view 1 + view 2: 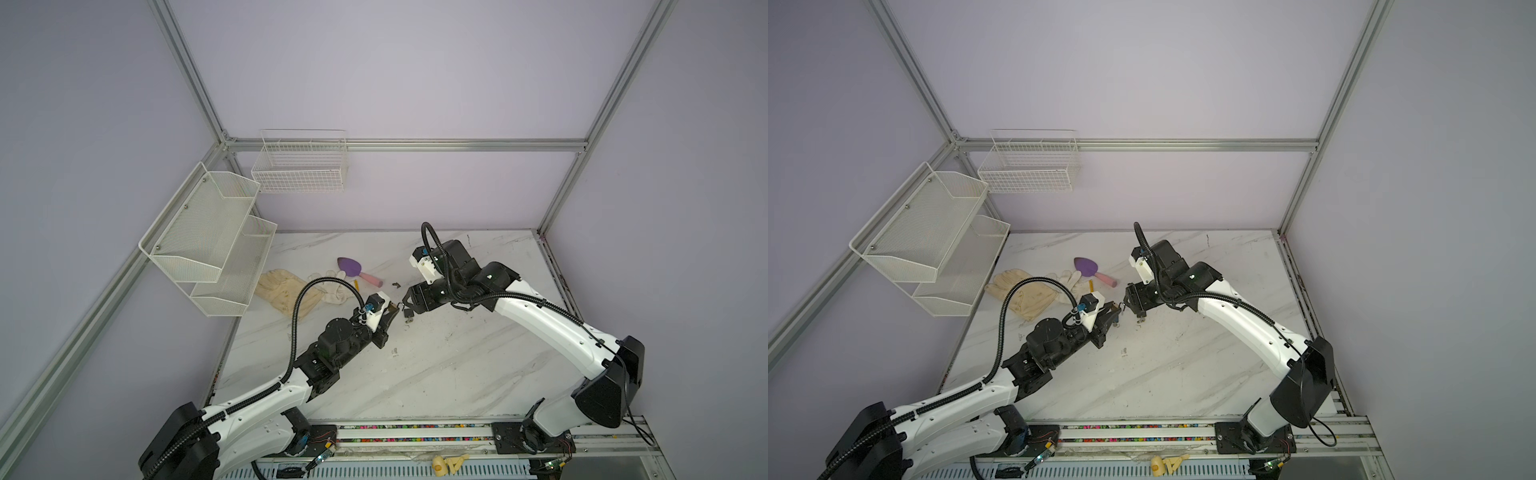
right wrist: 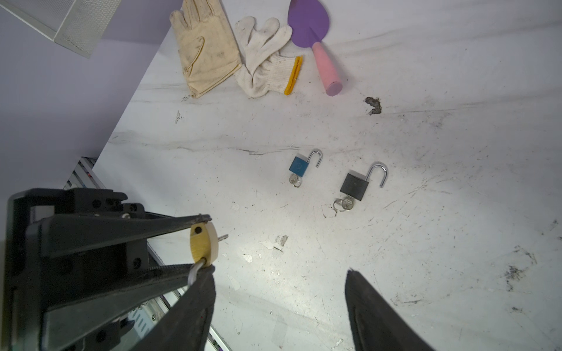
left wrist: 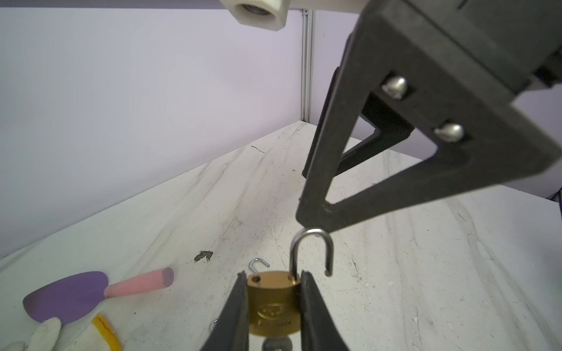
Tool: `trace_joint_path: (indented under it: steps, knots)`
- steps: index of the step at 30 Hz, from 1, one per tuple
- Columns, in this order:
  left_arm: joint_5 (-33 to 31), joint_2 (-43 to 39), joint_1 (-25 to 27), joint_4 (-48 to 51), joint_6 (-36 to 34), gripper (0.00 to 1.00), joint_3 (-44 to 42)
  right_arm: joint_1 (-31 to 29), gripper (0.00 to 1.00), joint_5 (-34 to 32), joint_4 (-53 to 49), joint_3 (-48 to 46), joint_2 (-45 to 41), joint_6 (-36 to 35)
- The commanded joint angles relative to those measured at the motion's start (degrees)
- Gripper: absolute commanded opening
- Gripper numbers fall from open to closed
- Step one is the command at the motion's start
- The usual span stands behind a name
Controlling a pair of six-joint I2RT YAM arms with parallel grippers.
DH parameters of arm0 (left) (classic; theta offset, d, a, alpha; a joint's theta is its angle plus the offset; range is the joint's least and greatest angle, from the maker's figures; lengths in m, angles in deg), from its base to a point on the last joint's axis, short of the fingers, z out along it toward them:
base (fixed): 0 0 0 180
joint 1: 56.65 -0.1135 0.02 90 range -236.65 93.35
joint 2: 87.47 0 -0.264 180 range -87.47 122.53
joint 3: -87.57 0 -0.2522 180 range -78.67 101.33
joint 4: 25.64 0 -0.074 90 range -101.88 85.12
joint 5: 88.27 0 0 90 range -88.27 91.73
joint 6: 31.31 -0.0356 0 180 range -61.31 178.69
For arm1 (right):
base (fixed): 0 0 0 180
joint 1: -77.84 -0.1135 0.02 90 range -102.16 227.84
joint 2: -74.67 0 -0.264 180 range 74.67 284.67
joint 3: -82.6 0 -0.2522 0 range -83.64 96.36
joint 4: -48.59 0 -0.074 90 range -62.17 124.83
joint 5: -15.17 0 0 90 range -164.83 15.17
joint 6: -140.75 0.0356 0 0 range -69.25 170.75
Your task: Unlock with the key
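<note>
Brass padlock (image 3: 275, 304), shackle (image 3: 293, 261) open, key (image 2: 223, 237) inserted

You have three padlocks: brass padlock (image 2: 203, 246) between the left fingers (image 3: 231, 316), blue padlock (image 2: 299, 166) and black padlock (image 2: 354, 187) beyond the right fingers (image 2: 374, 313). Three keys — brass-lock key (image 2: 223, 237), blue-lock key (image 2: 294, 180), black-lock key (image 2: 345, 204). Two gloves — cream glove (image 2: 206, 48), knit glove (image 2: 263, 63). One trowel (image 2: 310, 27). Two racks: mesh shelf (image 1: 208, 237), wire basket (image 1: 299, 166).

Left hand (image 3: 274, 275) clamped narrow; right hand (image 2: 279, 272) spread wide, facing it.
</note>
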Motion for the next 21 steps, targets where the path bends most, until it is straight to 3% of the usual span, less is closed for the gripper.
trace_joint_path:
  steps: [1,4,10,15,21]
  knots:
    - [0.1,0.3,0.1,-3.0,2.6,0.0,2.4,0.7,0.71,-5.9,-0.5,-0.2,-2.0,0.5]
    - [-1.3,2.2,0.4,-1.6,9.9,0.0,3.1,2.7,0.75,-11.0,0.8,-1.2,-3.4,1.3]
    - [-9.8,9.8,6.1,12.3,27.4,0.0,9.3,8.9,0.85,-19.3,9.7,-10.1,-7.7,5.2]
    - [-14.8,18.3,10.3,26.5,39.5,0.0,17.7,14.9,0.88,-15.5,19.7,-19.8,-11.7,9.0]
    - [-17.0,30.1,12.4,34.1,45.4,0.0,25.7,20.4,0.88,-10.2,25.4,-26.5,-11.9,10.9]
